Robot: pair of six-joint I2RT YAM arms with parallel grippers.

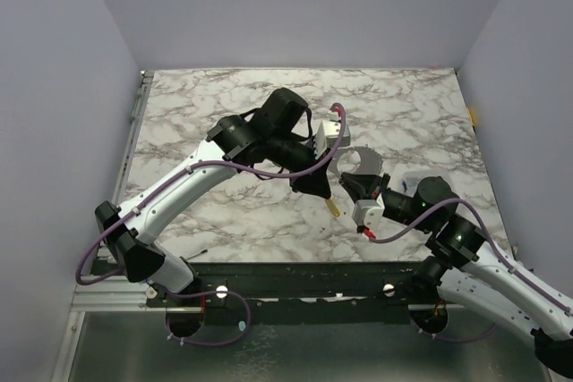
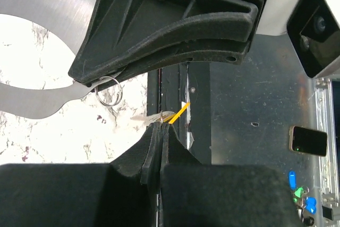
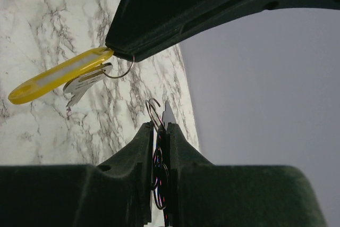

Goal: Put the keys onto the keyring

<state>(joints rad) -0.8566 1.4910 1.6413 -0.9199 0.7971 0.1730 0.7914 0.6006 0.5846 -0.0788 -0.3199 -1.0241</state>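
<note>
The key, with a yellow tag head point(image 3: 58, 75) and a whitish metal blade point(image 3: 82, 83), hangs from my left gripper point(image 2: 161, 126), which is shut on it. The key also shows in the top view point(image 1: 333, 207) and edge-on in the left wrist view point(image 2: 178, 114). My right gripper point(image 3: 159, 127) is shut on a small wire ring point(image 3: 154, 111), close beside the key; this ring also shows in the left wrist view point(image 2: 109, 90). The keyring, a large flat grey hoop point(image 1: 363, 160), is held up above the marble table point(image 1: 224, 96) by my right gripper; both grippers sit close together point(image 1: 315, 187) point(image 1: 354, 187).
The grippers work near the table's front edge, above a black rail point(image 1: 295, 279). Lavender walls enclose the table on three sides. Below the edge lie a dark phone-like device point(image 2: 308, 140) and small coloured parts point(image 2: 303, 195).
</note>
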